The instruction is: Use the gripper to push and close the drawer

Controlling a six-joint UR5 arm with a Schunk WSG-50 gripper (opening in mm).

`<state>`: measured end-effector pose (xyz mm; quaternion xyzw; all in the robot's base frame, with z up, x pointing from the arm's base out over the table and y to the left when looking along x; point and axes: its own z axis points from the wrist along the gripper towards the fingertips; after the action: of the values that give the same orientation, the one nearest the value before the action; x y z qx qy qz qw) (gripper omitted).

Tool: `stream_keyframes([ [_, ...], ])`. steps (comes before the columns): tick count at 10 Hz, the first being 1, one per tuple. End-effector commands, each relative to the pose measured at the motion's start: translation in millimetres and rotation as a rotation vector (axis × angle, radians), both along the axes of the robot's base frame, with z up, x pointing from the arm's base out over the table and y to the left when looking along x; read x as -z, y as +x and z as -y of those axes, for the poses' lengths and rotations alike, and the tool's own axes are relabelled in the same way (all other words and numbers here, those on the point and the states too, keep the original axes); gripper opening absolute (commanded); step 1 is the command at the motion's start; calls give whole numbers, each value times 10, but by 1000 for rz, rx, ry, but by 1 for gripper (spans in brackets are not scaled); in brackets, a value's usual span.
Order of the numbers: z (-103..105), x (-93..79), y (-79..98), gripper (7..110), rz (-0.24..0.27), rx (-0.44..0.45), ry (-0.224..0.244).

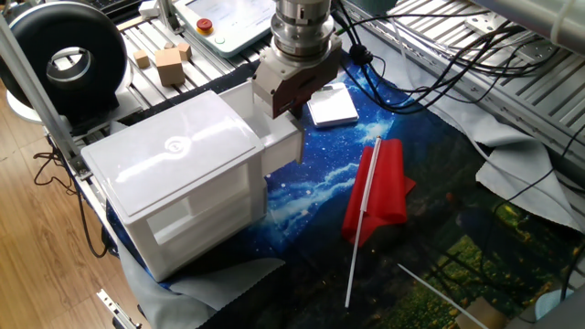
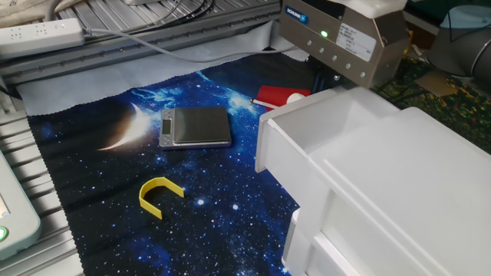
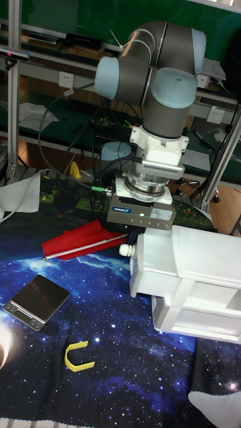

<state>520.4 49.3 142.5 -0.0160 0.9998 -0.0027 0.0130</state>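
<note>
The white drawer (image 1: 279, 137) sticks partly out of the top slot of the white cabinet (image 1: 174, 155), and its open tray shows in the other fixed view (image 2: 307, 142). My gripper (image 1: 291, 102) stands upright at the drawer's outer end, dark jaws down against the front with a round white knob. From the other side, its beige body with a green light sits just behind the drawer's far wall, where the gripper (image 2: 326, 77) dips out of sight. In the tall fixed view the gripper (image 3: 137, 234) meets the drawer (image 3: 154, 264) at its top corner. The drawer hides the jaws' tips.
A red cloth with a white rod (image 1: 379, 187) lies right of the drawer. A small scale (image 2: 196, 126) and a yellow C-shaped piece (image 2: 159, 193) rest on the starry mat. A black ring device (image 1: 64, 59), wooden blocks (image 1: 169, 64) and cables (image 1: 430, 64) sit behind.
</note>
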Motion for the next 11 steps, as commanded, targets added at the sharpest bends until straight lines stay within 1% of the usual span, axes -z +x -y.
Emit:
stream_keyframes([
  [1, -110, -12, -25, 7, 7, 2, 18],
  [5, -260, -59, -52, 7, 9, 9, 28],
  [11, -429, -127, -92, 7, 11, 20, 42],
])
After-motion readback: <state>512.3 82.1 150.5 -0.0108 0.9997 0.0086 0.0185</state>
